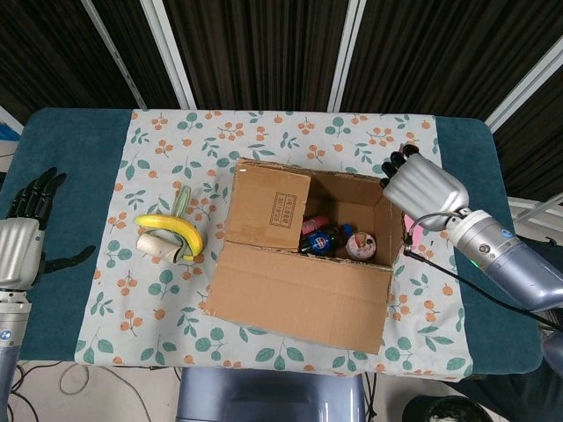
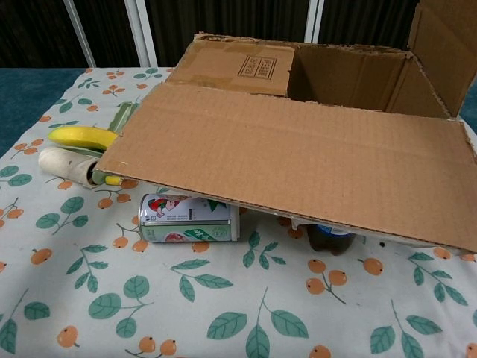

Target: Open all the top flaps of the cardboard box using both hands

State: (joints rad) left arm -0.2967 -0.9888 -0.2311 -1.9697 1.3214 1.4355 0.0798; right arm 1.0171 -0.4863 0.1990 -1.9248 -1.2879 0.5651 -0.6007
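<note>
At right of frame, the right hand [image 1: 420, 185] grasps the cardboard box's [image 1: 303, 264] side flap [image 1: 395, 224], while the left hand [image 1: 22, 237] hovers released at far left.

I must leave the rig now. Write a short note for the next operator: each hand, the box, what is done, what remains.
Left hand: open, at the table's left edge, away from the cardboard box.
Right hand: at the box's right flap, which stands up; grip unclear.
Done: front flap folded out toward the robot.
Left: left flap lies over the opening. Back flap cannot be judged.
A banana lies left of the box.
</note>
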